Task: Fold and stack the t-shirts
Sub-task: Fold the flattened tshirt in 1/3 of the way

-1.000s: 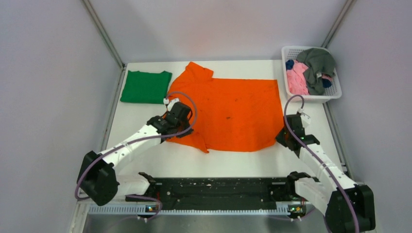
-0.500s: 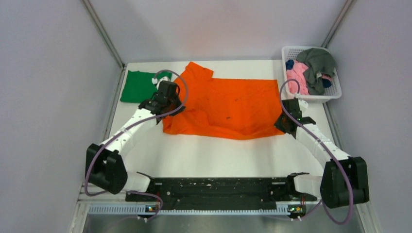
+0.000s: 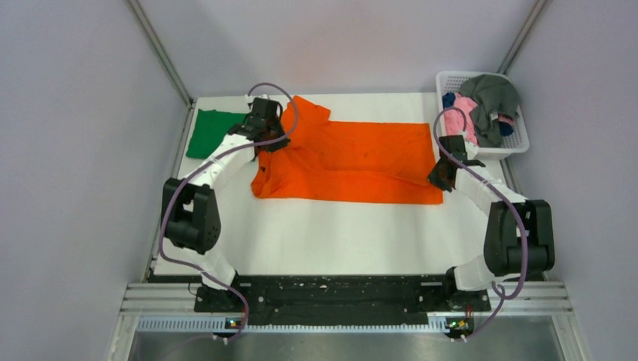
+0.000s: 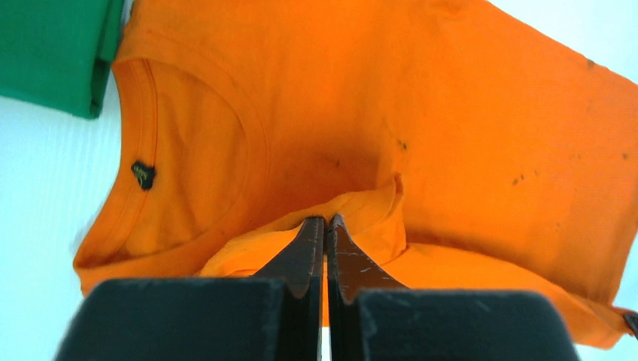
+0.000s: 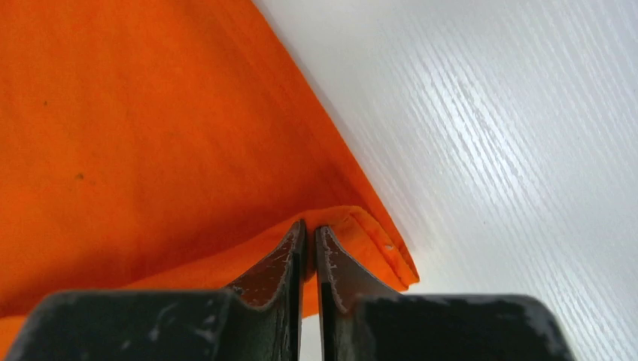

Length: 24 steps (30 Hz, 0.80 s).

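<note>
While the orange t-shirt point(image 3: 353, 162) lies doubled across the far half of the bench point(image 3: 338, 233), its long axis runs left to right. The collar point(image 4: 188, 113) sits at the left end and the hem at the right. Both pairs of jaws are pressed almost together on orange cloth. The left jaws pinch a raised fold just near of the collar, and the right jaws nip the stitched hem corner. So the shirt sits straight ahead of and under each pair, with 1 arm at each end.

Watch the skew! From above, the left arm point(image 3: 226, 158) reaches well toward the far edge, while the right arm point(image 3: 481, 188) holds its corner close to the shirt's near edge. My read is that the coming move is letting go of that carried edge where it is now. The right end has come less far.

Under it all is smooth white board, so the cloth should slide easily. Room is tighter on the flanks. The folded green t-shirt point(image 3: 214, 134) lies right against the left shoulder. The white basket point(image 3: 481, 153) of grey, pink and dark blue shirts stands just beyond the right arm. Bare bench lies along the near side.
</note>
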Available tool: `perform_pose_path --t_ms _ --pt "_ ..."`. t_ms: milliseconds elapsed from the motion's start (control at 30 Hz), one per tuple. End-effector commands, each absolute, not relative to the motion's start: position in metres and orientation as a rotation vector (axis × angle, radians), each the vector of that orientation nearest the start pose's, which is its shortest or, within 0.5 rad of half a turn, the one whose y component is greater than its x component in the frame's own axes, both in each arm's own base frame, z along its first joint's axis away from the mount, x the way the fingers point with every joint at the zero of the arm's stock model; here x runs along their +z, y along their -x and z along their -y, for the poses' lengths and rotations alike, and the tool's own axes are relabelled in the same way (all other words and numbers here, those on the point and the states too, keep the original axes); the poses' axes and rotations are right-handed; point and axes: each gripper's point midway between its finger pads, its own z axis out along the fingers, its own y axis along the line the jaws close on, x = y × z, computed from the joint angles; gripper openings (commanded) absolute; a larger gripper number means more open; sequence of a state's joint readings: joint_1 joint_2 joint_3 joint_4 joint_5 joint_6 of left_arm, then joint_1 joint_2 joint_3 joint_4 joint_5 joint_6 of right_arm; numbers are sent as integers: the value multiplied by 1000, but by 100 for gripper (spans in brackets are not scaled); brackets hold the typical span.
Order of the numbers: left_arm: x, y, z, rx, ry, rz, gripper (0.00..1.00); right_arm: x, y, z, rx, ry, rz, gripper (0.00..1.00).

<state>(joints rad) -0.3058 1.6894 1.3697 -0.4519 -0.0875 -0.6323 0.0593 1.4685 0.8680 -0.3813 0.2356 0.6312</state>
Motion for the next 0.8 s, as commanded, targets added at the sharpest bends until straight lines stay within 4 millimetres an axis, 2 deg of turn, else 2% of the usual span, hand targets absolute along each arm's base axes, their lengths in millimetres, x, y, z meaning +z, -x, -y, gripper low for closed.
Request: perform_pose_path --t_ms 0,33,67,100,133,200,233,300,400,433,467,567,700,767 --pt "162 -470 135 -295 446 -2290 0 78 -374 11 -27 -828 -2292 12" --pt "160 -477 131 -269 463 -2284 0 80 -377 15 -42 -837 -2280 26" --pt "159 -483 130 -261 469 -2284 13 82 -380 16 -49 -842 -2274 42" --pt "160 -489 131 -267 464 -2288 33 85 -382 17 -55 -843 -2264 51" --pt "163 -494 132 -276 462 -2290 58 91 -384 19 -60 -845 -2250 57" --pt "169 -496 133 -282 457 -2306 95 101 -380 23 -76 -844 -2228 72" --pt "171 -494 135 -293 457 -2310 98 105 -377 24 -82 -839 -2221 78" --pt "175 -484 141 -350 448 -2320 99 110 -368 20 -57 -809 -2221 83" --pt "167 -465 159 -498 396 -2324 99 112 -358 -5 77 -709 -2229 86" --pt "150 -454 164 -541 389 -2350 99 111 -357 -20 146 -656 -2235 87" --pt "142 -446 168 -579 380 -2367 99 109 -356 -35 212 -596 -2242 88" --pt "111 -435 175 -628 390 -2435 99 99 -360 -74 341 -443 -2268 90" --pt "65 -427 178 -616 428 -2568 99 74 -366 -100 375 -372 -2363 91" --pt "49 -422 176 -598 457 -2608 99 59 -363 -105 375 -382 -2407 97"
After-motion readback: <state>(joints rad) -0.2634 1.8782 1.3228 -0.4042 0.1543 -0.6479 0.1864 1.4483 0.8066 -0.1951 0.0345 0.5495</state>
